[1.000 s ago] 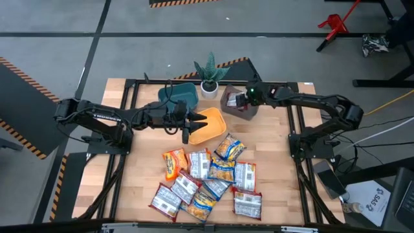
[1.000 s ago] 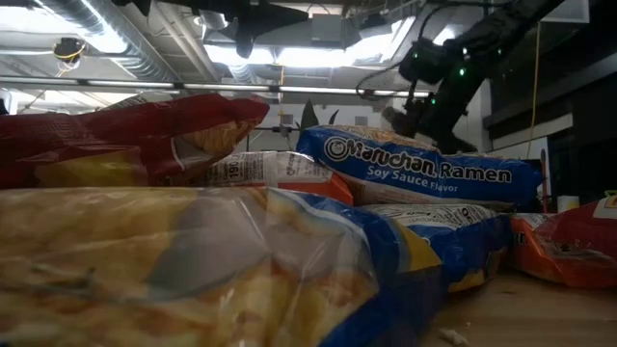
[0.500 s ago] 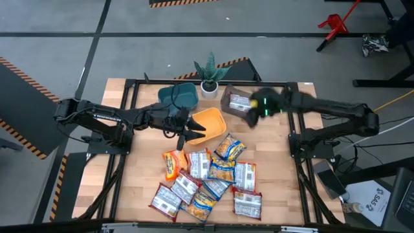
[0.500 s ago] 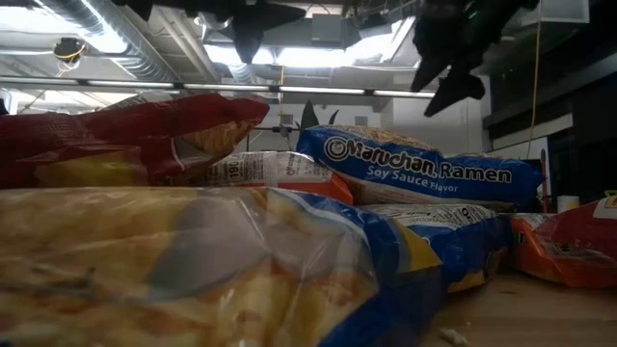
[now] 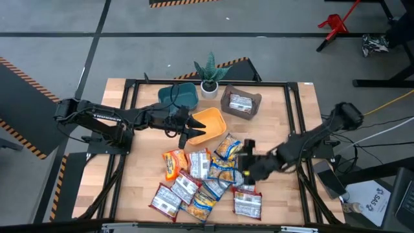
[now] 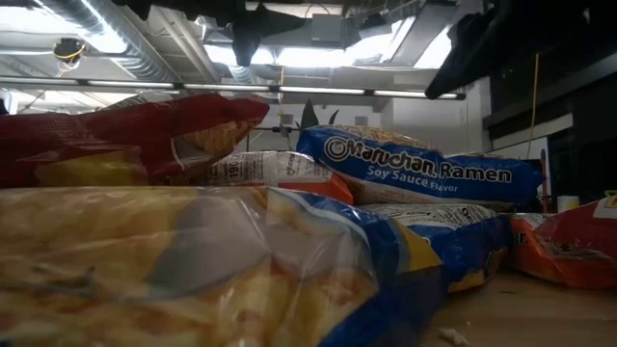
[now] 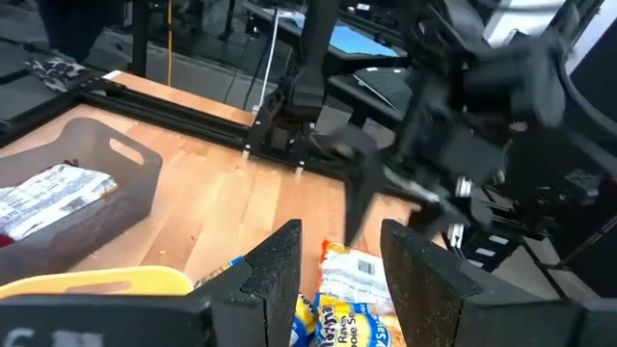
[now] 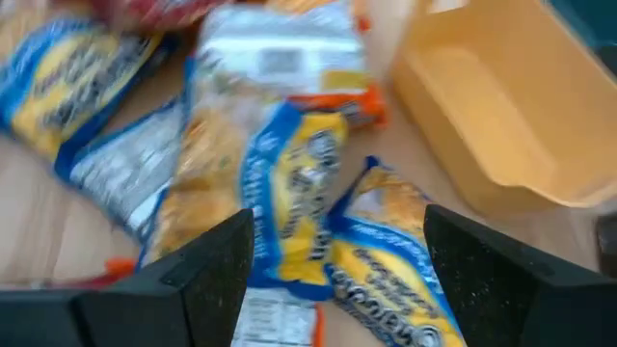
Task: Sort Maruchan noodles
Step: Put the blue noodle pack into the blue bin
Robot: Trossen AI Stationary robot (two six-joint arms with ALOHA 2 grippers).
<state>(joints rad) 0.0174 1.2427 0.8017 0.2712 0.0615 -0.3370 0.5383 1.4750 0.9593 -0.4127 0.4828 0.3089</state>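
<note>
Several Maruchan packets (image 5: pixel 206 180), orange, yellow-and-blue and red-and-white, lie overlapping in a pile on the near half of the table. One red-and-white packet (image 5: pixel 240 102) lies in the grey bin (image 5: pixel 256 107). My right gripper (image 5: pixel 244 169) hangs open just above the pile's right side, over yellow-and-blue packets (image 8: pixel 299 183), touching none of them that I can see. My left gripper (image 5: pixel 187 129) hovers open over the left rim of the orange bin (image 5: pixel 210 123), holding nothing. Its wrist view shows the open fingers (image 7: pixel 339 253) above packets (image 7: pixel 339 289).
A teal bin (image 5: pixel 178 96) and a potted plant (image 5: pixel 209 77) stand at the far edge, beside the grey bin. The orange bin sits between them and the pile. Bare wood shows left of the pile (image 5: pixel 139 168) and at the far right (image 5: pixel 278 123).
My right gripper has swung from the grey bin at the far edge toward the near edge, ending just over the right side of the pile. The red-and-white packet stays in the grey bin. My left gripper has held its place over the orange bin.
</note>
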